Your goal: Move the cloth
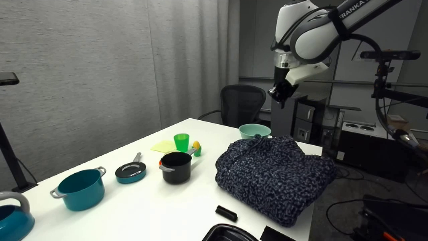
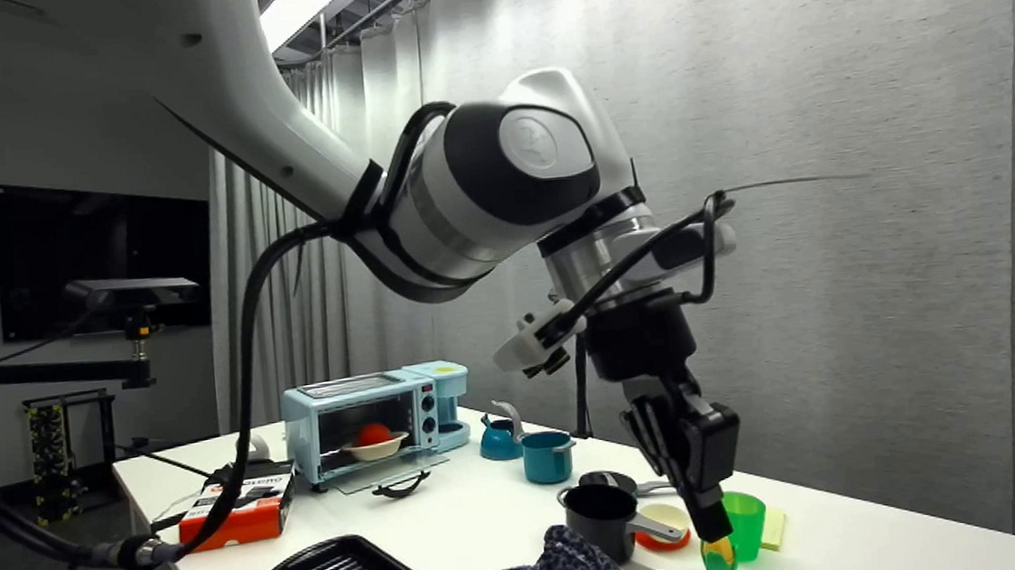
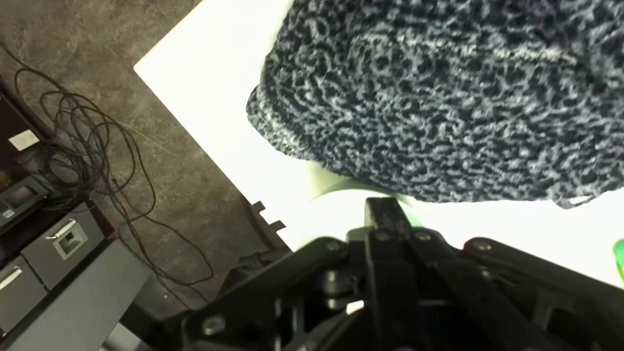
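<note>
In an exterior view, a black tray is cut off by the lower edge of the frame, and a short black piece is seen just above it. At lower left, a blue kettle is cropped by the left edge. Right of centre, the cloth, navy and speckled, is heaped thick and rumpled on the white worktop, with a small peak raised along its top. To its left, a teal pot, a pan and a black pot are set apart, with a green cup behind the black pot. A mint-green bowl is partly hidden behind the cloth; whether they touch cannot be told. In the wrist view, the end effector is seen clenched at lower centre, over the bowl; it is held in the air, clear of the cloth. Farther back, a dark chair is shown beyond the worktop, and the upper left is filled by a grey curtain.
</note>
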